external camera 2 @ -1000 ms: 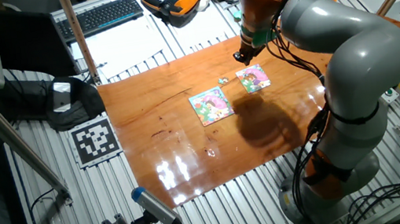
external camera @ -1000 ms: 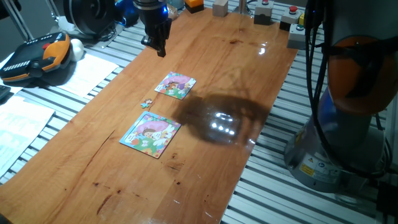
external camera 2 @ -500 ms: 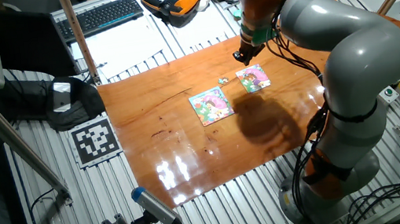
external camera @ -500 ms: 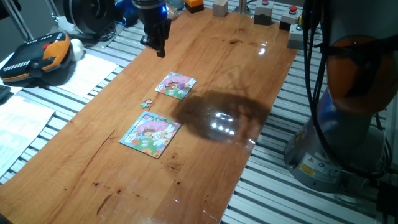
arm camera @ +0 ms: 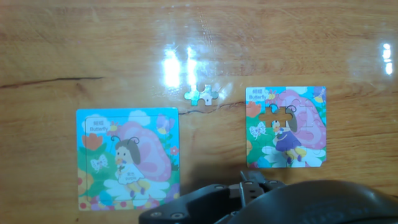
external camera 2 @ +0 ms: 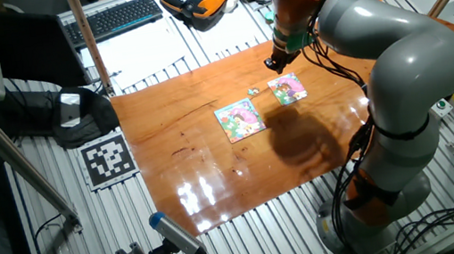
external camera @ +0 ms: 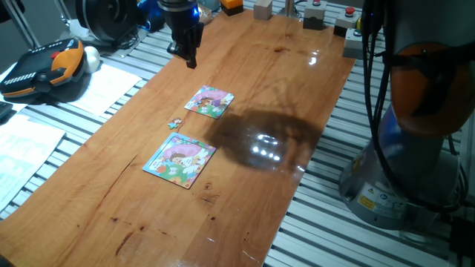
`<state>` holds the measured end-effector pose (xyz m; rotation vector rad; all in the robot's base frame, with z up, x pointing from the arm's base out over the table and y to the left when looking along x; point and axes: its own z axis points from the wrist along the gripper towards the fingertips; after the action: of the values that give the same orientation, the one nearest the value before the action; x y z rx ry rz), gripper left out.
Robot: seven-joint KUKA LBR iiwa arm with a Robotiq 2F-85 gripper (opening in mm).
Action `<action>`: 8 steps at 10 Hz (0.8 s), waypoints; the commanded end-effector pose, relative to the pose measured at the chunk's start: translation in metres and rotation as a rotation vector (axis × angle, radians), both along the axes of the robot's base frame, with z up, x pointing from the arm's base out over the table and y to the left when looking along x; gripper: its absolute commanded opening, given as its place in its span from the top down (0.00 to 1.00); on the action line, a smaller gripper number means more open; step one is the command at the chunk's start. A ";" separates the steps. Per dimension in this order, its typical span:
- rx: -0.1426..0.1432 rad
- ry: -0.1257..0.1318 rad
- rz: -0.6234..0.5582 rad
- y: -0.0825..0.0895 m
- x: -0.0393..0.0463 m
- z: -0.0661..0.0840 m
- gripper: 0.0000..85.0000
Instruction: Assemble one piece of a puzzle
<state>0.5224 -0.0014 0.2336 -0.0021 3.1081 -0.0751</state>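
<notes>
Pre-grasp: my gripper (external camera: pixel 192 59) hovers high, jaws shut, so next I descend onto the piece (arm camera: pixel 201 94) beside the puzzle (arm camera: pixel 285 127) with its gap.

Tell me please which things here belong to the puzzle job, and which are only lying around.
For the job:
- the piece, loose on the wood
- the puzzle, the smaller square, with a gap in its picture
- the gripper, high above the table

Only lying around:
- the larger puzzle
- the keyboard
- the orange handheld pendant
- the marker tag
</notes>
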 end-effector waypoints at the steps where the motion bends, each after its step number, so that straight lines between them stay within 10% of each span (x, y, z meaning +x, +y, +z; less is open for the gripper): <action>1: -0.002 -0.003 0.000 0.000 0.0001 0.000 1.00; 8: -0.014 -0.007 -0.017 0.005 0.0180 -0.013 1.00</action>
<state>0.5428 0.0038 0.2189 0.0253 3.1014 -0.0940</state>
